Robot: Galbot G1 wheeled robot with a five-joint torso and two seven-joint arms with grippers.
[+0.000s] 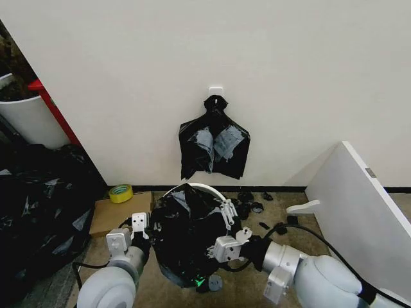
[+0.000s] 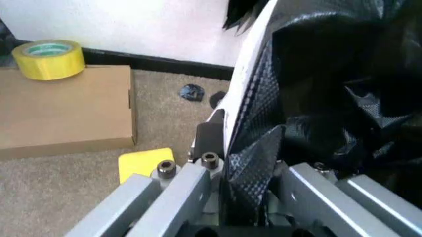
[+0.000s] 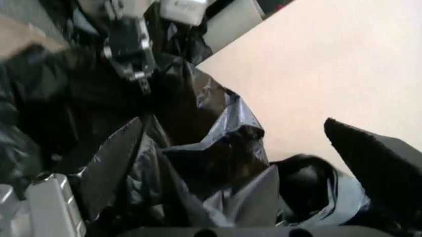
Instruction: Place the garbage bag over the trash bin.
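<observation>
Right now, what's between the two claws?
The garbage bag, draped over the trash bin, fills the stretch between the left claw and right claw in the head view.

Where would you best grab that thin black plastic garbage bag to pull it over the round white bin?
Probably by its loose edge at the round white bin rim, from opposite outer sides, where the thin black plastic garbage bag bunches.

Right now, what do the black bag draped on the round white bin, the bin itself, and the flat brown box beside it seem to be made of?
The glossy black garbage bag looks like thin plastic film: wrinkled, with shiny highlights. The round white trash bin appears to be smooth rigid plastic, judging by its clean curved rim. The flat brown box looks like matte cardboard, with crisp folded edges.
</observation>
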